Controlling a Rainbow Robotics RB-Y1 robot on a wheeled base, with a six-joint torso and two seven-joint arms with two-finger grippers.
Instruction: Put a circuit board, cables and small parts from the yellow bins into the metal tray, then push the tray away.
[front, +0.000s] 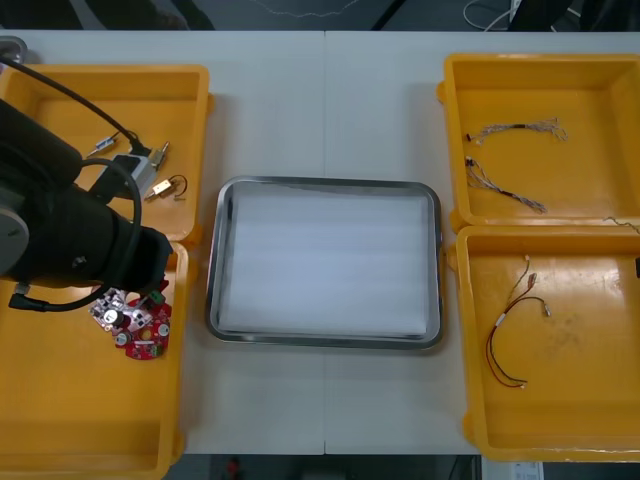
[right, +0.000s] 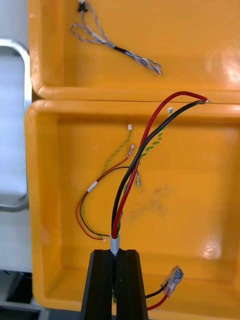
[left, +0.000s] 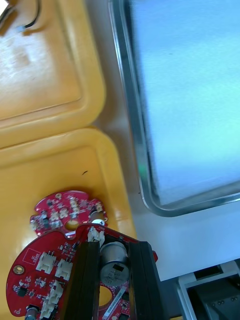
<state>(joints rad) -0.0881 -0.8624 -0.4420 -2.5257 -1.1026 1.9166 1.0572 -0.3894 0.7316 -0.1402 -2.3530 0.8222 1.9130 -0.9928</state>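
Observation:
My left gripper (left: 114, 246) is shut on a round red circuit board (left: 47, 270), its fingers clamping a silver cylinder on the board. A second red board (left: 65, 210) lies just beyond it on the floor of the near left yellow bin (front: 60, 420). In the front view the left arm covers that bin and the boards (front: 138, 328) show under it. My right gripper (right: 116, 252) is shut on a red and black cable (right: 150, 130) above the near right yellow bin (right: 200, 210). The metal tray (front: 325, 187) sits between the bins, white inside.
A thin red, black and yellow cable (right: 107, 170) lies in the near right bin. Twisted blue and white cables (front: 505, 185) lie in the far right bin (front: 600, 80). Small metal parts (front: 160, 180) rest in the far left bin (front: 60, 90).

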